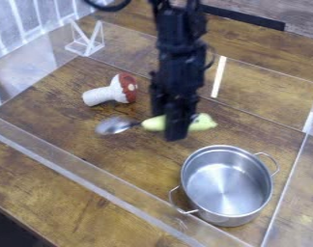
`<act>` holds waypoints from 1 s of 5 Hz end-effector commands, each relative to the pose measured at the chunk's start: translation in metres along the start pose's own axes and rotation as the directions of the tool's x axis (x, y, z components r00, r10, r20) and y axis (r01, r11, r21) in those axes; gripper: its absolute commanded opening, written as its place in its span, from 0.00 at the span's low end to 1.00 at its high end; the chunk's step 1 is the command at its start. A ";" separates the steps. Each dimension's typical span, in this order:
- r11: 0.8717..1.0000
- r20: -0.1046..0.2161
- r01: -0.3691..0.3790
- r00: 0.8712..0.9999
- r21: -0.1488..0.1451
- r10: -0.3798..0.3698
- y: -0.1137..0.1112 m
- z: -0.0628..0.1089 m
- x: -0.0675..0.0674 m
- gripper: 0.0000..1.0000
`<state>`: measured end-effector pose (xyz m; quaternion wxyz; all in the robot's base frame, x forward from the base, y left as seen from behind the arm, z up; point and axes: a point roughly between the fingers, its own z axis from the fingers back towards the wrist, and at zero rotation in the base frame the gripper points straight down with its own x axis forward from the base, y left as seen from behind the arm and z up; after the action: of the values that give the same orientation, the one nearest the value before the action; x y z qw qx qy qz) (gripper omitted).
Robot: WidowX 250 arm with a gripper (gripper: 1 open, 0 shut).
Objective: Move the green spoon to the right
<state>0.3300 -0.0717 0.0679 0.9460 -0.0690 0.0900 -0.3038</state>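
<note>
My fingers (176, 126) pinch the fat yellow-green handle of the small silver-bowled green spoon (156, 123), carried level above the dark wooden worktop (69, 125), so I should keep the grip firm and clear the two-handled steel pot (226, 183) rim before lowering it.

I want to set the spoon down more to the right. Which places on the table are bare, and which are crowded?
Bare wood lies right of the yellow-green spoon with the silver bowl, which the black gripper holds, and behind the two-handled steel pot. More bare wood lies left of the pot, in front of the white-and-red mushroom toy. Around the pot's rim it is tight.
</note>
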 end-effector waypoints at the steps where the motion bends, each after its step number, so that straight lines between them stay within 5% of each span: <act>1: 0.992 0.042 0.125 0.991 0.020 -0.126 -0.003 0.005 0.025 0.00; 2: 0.986 0.042 0.168 0.985 0.016 -0.168 0.017 -0.003 0.033 0.00; 4: 0.987 0.064 0.162 0.985 0.018 -0.162 0.035 0.021 0.014 0.00; 5: 0.983 0.078 0.184 0.980 0.019 -0.185 0.025 0.028 0.016 0.00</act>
<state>0.3555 -0.0547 0.0513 0.9161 -0.0997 0.0943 -0.3767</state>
